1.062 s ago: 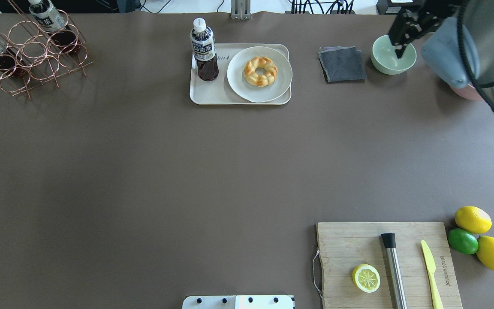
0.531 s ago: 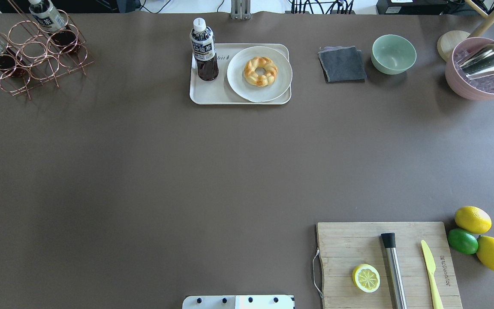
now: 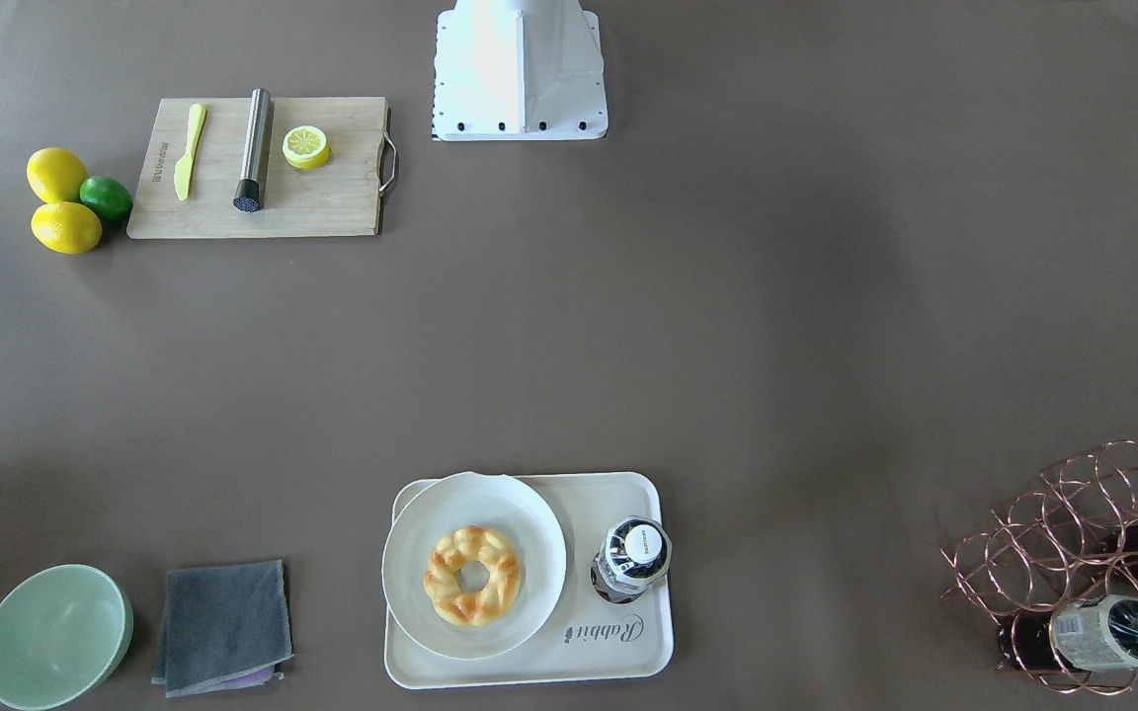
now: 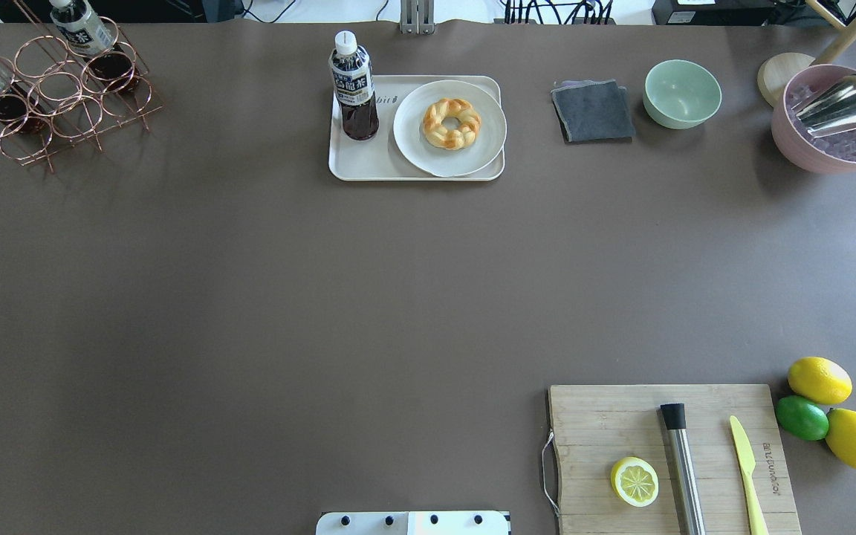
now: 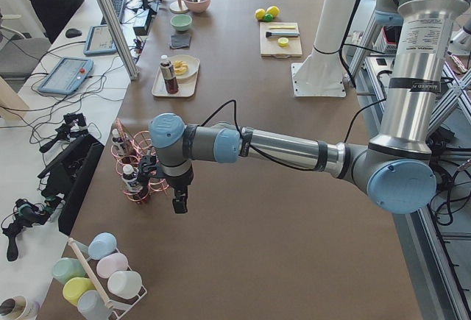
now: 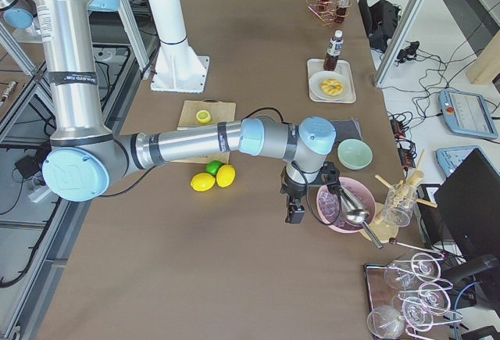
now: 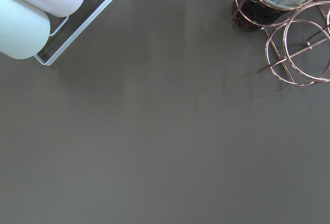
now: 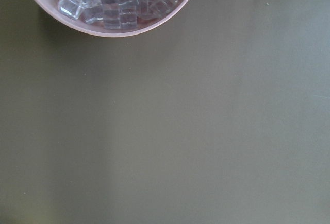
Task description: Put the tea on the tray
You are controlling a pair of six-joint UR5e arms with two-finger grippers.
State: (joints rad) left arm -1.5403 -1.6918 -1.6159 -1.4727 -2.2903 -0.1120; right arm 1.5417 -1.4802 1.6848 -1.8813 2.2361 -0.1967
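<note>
On tray (image 4: 368, 160), at 9 o'clock of the plate (image 4: 413, 130) in the overhead view, the tea (image 4: 354, 89) is stood upright on the only bare floor available and is contained by the rim. Nothing is gripped on it, so placement is judged done. Clear bottle, dark reddish-brown fill, white cap, white-and-blue label on upper half. Left gripper (image 5: 179, 204) is hung by the wire rack (image 4: 41, 93), right gripper (image 6: 294, 215) by the ice bowl (image 4: 807, 148). Both are well apart from the tray, and jaw state cannot be told.
</note>
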